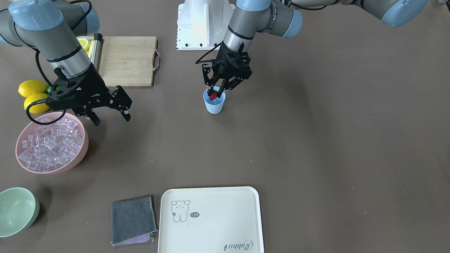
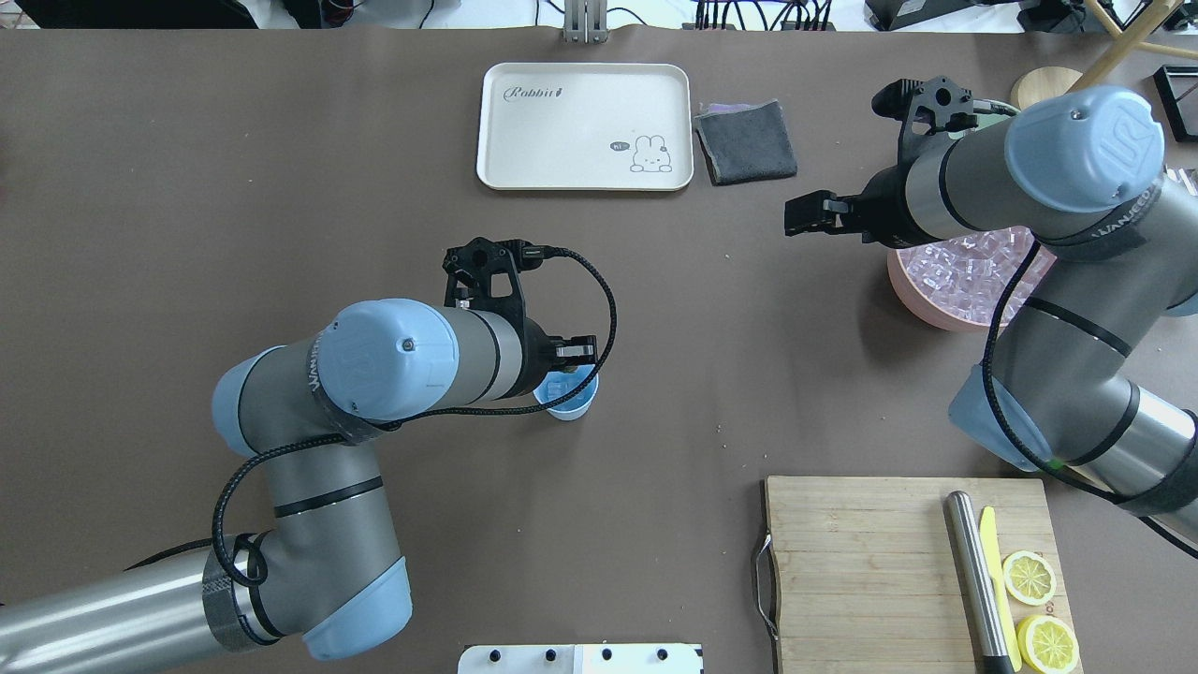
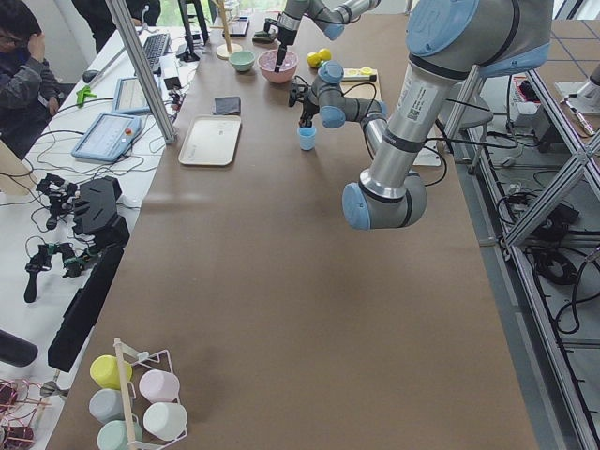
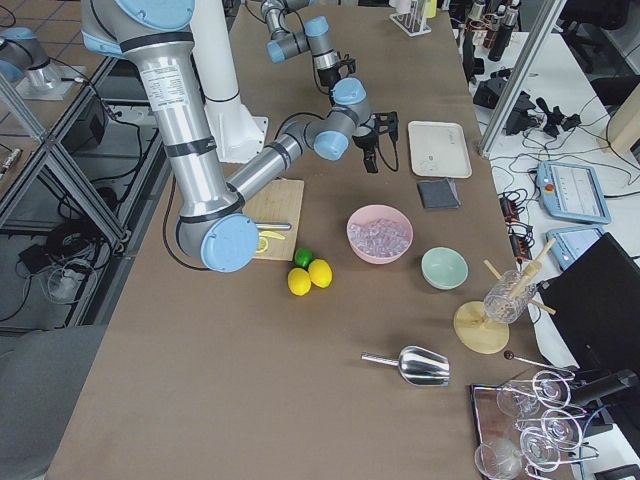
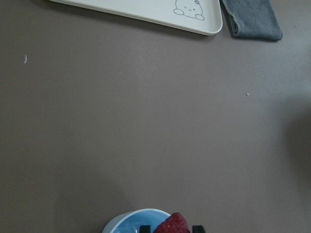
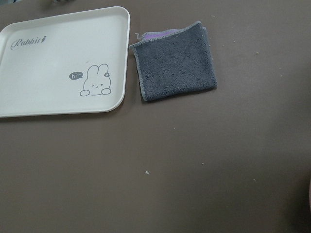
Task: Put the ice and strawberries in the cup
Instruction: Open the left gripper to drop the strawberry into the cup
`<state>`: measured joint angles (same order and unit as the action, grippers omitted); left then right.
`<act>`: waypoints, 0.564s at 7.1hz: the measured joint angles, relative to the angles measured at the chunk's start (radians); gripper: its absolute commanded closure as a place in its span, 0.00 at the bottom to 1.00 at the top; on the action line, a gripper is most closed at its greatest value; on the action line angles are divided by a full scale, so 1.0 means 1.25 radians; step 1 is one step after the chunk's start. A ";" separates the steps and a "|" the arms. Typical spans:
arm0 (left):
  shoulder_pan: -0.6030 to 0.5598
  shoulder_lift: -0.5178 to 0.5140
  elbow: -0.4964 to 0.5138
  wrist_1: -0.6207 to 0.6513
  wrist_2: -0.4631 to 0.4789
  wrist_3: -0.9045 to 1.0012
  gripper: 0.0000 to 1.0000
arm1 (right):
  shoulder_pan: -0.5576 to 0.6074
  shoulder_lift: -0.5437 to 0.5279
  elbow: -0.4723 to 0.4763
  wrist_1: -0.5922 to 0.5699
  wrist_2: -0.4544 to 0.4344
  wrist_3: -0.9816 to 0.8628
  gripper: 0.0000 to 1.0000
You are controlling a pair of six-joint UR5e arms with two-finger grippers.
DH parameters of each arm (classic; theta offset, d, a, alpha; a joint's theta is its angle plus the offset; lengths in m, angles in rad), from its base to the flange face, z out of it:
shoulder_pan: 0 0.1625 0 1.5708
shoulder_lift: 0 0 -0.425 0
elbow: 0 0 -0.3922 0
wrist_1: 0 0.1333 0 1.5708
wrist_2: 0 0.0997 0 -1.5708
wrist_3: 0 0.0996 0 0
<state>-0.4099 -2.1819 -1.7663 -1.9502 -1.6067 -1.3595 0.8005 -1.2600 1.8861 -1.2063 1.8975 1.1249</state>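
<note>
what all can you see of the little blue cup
The cup is a small light blue tumbler, plastic by its look, tapered, no handle. It stands upright on the brown table, apart from other items. The left gripper holds the strawberry in its jaws at the cup's mouth; whether berry touches cup is unclear.

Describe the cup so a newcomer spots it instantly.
Find the cream tray on the brown table; toward the robot from it, under the left gripper, stands the cup. It is small, light blue, handleless, far narrower than the pink bowl and green bowl.
</note>
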 measured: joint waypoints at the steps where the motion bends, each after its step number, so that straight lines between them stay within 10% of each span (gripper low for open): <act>1: 0.002 0.004 -0.002 0.000 0.007 0.000 0.02 | 0.002 0.000 0.000 -0.001 0.000 0.000 0.00; 4: -0.009 0.022 -0.030 0.007 0.022 0.059 0.02 | 0.024 -0.001 -0.001 -0.006 0.025 -0.001 0.00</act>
<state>-0.4212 -2.1545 -1.8033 -1.9416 -1.5793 -1.2856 0.8303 -1.2612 1.8845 -1.2133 1.9288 1.1237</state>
